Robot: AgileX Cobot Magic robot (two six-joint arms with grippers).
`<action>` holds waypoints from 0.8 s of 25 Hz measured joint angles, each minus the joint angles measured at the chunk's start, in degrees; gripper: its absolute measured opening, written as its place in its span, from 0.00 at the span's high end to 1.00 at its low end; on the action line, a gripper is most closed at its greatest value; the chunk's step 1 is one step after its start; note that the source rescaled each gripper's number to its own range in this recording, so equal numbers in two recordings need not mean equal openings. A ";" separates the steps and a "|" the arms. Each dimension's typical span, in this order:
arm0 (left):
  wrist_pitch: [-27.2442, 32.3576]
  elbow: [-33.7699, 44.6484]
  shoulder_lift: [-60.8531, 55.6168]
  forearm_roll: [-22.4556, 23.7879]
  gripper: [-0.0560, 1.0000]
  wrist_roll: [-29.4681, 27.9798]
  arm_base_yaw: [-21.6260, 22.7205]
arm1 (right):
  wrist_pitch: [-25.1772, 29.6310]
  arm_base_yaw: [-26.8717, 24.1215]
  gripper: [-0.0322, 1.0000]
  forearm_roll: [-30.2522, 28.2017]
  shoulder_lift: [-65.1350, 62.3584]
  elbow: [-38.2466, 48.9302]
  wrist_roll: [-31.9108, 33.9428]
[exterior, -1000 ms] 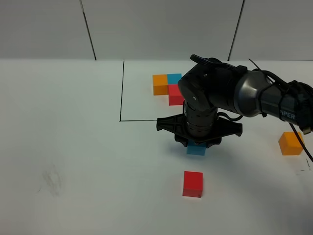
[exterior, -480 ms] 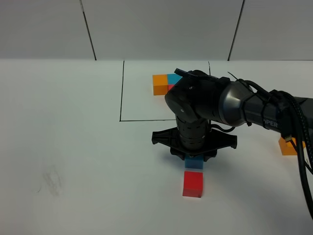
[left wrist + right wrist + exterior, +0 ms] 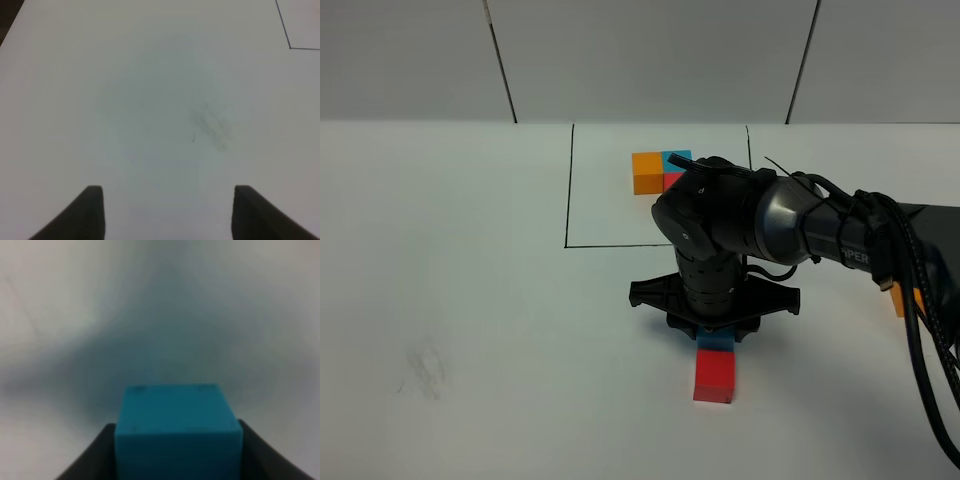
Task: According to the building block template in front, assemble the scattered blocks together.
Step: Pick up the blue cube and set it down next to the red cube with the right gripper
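Right wrist view: right gripper jaws pinch blue cube, just beside red cube in head view; left gripper jaws spread.

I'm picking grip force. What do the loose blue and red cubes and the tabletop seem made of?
Blue cube: matte, uniform colour, crisp edges, no shine; likely painted wood or foam, unclear which. Red cube: same flat finish. Tabletop: smooth white matte sheet, faintly scuffed.
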 joint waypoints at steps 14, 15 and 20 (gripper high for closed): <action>0.00 0.00 0.00 0.00 0.73 -0.11 0.00 | -0.96 0.00 0.71 1.48 2.01 -0.17 0.05; 0.00 0.00 0.00 0.00 0.73 -0.11 0.00 | -0.96 0.00 0.71 1.48 2.05 -0.19 0.05; 0.00 0.00 0.00 0.00 0.73 -0.11 0.00 | -0.80 0.00 0.71 1.54 2.53 -0.46 0.05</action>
